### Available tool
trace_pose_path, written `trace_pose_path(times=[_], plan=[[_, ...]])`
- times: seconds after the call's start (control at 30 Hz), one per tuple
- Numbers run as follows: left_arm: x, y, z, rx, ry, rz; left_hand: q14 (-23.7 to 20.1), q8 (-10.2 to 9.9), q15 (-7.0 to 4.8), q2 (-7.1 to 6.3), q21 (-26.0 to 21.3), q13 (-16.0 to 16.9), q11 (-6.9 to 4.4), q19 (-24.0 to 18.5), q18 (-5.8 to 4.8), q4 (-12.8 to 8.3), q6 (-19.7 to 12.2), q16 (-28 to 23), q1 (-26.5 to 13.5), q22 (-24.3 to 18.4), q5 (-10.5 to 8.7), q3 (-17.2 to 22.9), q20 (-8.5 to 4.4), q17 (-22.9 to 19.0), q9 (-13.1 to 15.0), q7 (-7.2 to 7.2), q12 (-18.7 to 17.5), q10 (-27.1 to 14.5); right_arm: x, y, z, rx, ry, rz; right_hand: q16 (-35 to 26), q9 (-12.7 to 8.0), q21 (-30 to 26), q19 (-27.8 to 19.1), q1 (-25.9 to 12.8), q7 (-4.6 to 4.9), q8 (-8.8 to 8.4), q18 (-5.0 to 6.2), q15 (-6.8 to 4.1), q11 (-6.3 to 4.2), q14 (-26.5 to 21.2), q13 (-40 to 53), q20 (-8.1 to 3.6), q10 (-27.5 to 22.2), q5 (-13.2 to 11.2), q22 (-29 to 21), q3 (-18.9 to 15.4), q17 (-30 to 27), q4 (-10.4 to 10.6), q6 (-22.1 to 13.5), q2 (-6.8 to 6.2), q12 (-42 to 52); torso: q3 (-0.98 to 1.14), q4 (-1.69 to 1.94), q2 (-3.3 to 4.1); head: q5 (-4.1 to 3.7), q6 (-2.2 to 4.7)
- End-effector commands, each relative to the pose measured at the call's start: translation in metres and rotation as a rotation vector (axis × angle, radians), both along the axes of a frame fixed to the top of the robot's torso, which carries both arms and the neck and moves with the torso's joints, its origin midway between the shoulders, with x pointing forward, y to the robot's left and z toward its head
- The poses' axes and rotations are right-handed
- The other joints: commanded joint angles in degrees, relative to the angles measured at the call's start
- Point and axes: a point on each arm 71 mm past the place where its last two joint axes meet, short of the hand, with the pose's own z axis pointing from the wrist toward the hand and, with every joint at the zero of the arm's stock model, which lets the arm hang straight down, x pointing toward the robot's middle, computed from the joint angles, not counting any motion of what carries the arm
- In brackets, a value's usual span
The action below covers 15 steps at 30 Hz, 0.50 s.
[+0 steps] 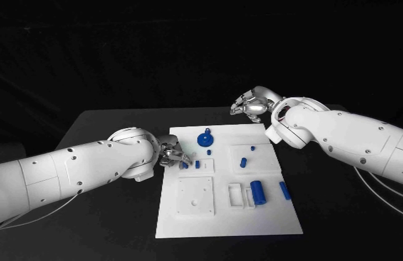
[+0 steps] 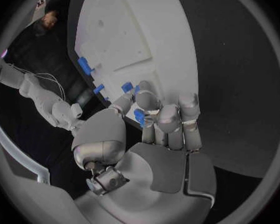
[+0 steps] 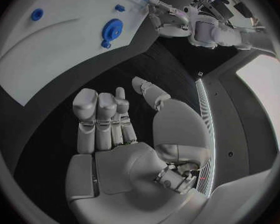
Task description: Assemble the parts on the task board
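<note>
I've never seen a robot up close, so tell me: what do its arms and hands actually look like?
Both arms are thick, smooth white shells with rounded joints and small dark screw dots. The left arm and right arm each trail thin pale cables near the picture's edges. The left hand and right hand are silver-grey metal with pale grey padded fingers and palm, and exposed small mechanical parts at the thumb's base.

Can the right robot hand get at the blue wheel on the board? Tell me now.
Probably yes. The right robot hand hovers open off the board's far edge, and the blue wheel lies near that edge with nothing between them. The left robot hand works at the board's other side.
</note>
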Motion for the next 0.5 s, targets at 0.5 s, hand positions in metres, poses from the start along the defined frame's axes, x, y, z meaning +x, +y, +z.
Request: trace_pose_path(times=[0.5], plan=[[-0.0007, 0.0014, -0.0018, 0.005, 0.003, -0.011, 0.15, -0.11, -0.42, 2.7, 0.04, -0.08, -0.24, -0.32, 0.62, -1.96, 0.15, -0.29, 3.51, -0.08, 0.39, 1.9, -4.71, -0.06, 0.09, 0.33, -0.28, -0.09, 0.0002, 0.0009, -0.0013, -0.002, 0.011, 0.018, -0.21, 0.06, -0.32, 0.08, -0.51, 0.28, -0.26, 8.18, -0.12, -0.03, 0.12, -0.09, 0.28, -0.37, 0.22, 0.06, -0.41, 0.03, 0.08, -0.02, -0.03, -0.2, -0.12, 0.04, 0.06, -0.03, -0.51]])
